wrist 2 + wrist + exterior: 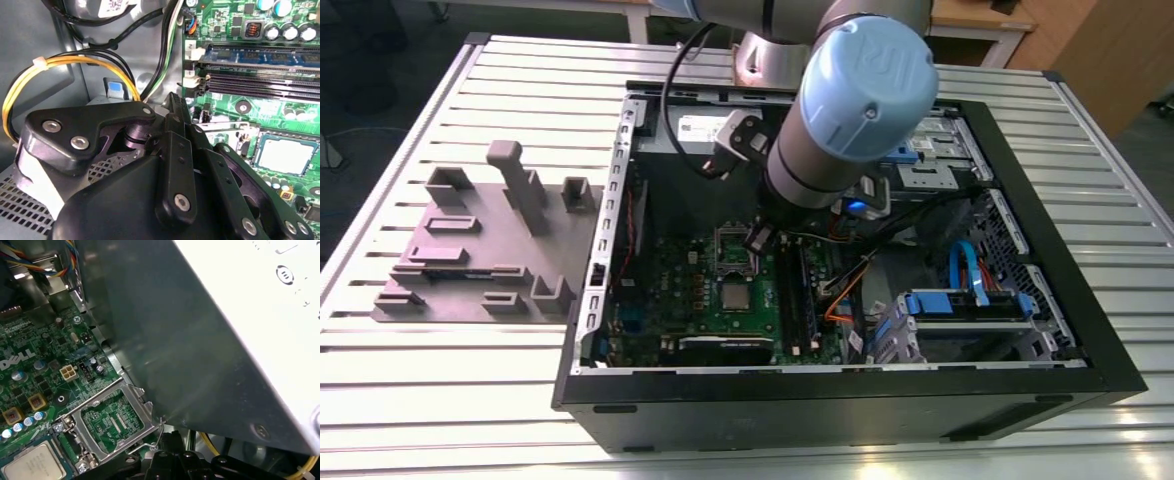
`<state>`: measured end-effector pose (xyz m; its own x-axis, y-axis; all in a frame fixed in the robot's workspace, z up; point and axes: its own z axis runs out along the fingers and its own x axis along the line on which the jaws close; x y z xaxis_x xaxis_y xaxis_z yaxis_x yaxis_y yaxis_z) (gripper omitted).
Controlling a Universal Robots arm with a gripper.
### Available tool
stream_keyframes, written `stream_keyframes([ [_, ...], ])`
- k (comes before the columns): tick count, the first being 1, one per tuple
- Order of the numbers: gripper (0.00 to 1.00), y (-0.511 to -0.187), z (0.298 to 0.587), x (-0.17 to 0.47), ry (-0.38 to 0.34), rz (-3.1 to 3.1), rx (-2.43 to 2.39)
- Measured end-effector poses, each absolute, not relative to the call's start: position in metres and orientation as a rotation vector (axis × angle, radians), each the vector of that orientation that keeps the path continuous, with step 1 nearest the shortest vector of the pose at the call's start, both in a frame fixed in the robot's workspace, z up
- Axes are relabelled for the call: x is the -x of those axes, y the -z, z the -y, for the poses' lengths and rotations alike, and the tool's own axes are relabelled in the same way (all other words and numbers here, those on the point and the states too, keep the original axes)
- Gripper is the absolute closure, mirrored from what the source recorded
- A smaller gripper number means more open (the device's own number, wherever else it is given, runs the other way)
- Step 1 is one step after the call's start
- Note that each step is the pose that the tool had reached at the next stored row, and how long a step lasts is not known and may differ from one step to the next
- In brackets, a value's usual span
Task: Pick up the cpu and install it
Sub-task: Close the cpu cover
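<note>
The cpu (738, 297), a small square chip with a silver top, lies flat in its socket on the green motherboard inside the open computer case. It also shows in both wrist views (287, 155) (35, 466). The metal socket frame (736, 250) (112, 422) stands flipped open just beyond the chip. My gripper (758, 238) (173, 100) (172, 437) hangs over the frame's far end, a little away from the cpu, its black fingers closed to a point. A thin wire lever (159, 432) ends at the fingertips; I cannot tell whether it is held.
A grey-mauve tray (474, 245) with upright blocks sits on the slatted table at the exterior view's left. Case walls (594, 290) ring the board. Memory slots (260, 82), yellow wires (30, 80), a grey metal box (200, 340) and a blue-tabbed drive cage (967, 300) crowd the gripper.
</note>
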<state>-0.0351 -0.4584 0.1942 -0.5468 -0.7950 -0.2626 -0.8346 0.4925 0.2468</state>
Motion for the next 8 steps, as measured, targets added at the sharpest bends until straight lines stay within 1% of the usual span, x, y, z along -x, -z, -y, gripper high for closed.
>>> stream_keyframes([
  [8,0.9,-0.196,0.4582,0.035,-0.515,-2.621,1.436],
])
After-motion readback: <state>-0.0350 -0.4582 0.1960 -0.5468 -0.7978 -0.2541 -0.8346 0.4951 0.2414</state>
